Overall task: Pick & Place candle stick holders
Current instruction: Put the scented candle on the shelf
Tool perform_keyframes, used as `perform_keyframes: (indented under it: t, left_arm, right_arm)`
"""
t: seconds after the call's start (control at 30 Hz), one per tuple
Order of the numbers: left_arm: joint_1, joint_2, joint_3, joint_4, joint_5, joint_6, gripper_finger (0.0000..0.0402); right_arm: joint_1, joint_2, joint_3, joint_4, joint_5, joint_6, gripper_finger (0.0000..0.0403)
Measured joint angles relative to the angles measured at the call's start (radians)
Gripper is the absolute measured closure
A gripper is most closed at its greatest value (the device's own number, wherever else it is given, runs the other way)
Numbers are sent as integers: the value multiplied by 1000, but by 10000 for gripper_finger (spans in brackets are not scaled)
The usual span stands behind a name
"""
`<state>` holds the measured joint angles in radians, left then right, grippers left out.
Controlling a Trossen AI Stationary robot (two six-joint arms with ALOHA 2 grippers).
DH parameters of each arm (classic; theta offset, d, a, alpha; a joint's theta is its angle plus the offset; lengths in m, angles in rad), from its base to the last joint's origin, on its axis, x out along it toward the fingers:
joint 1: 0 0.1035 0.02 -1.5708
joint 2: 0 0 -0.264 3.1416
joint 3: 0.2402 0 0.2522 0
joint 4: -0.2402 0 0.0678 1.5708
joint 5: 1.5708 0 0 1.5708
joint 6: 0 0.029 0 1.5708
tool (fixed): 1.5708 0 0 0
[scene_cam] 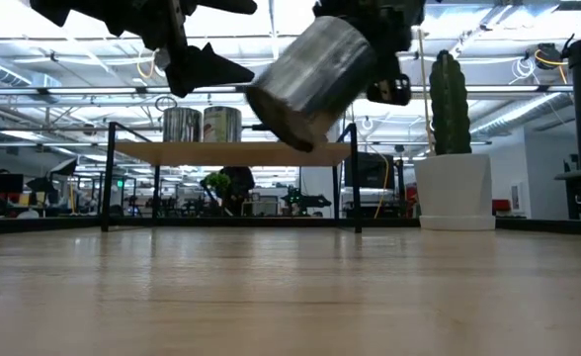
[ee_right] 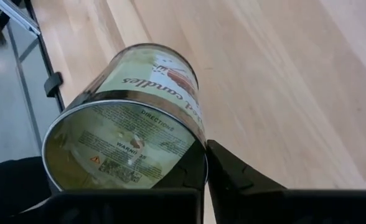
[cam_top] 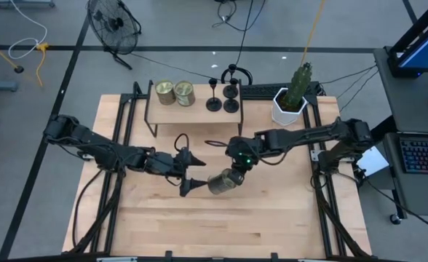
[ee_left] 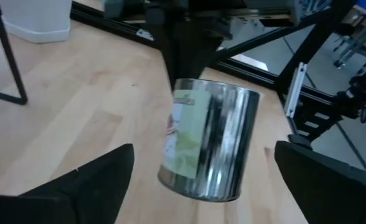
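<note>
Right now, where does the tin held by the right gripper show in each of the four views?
High view: tin at table centre, under the right gripper.
Low view: top centre, tilted, off the table.
Left wrist view: centre, between that arm's open fingers.
Right wrist view: lower left.
Shared landmark: the shelf behind it.

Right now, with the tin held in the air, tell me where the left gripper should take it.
Grip the tin across the round wall of its lower, free half, probably coming level from the open left gripper side. The right gripper clamps its upper end, tilted.
</note>
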<state>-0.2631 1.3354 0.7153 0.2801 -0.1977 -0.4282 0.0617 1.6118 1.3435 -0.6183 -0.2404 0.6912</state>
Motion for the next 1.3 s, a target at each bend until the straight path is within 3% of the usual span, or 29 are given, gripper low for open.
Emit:
perform_keyframes:
  t: [0.43, 0.97, 1.3]
  left_arm:
    - [-5, 0, 0, -29, 127, 19, 11]
    - [2, 0, 1, -35, 51, -1, 11]
    - [38, 92, 141, -176, 189, 2, 11]
  right_arm:
    - [-8, 76, 94, 31, -28, -38, 403]
    - [-10, 76, 94, 93, -52, -11, 403]
    - [-10, 76, 94, 115, -50, -9, 403]
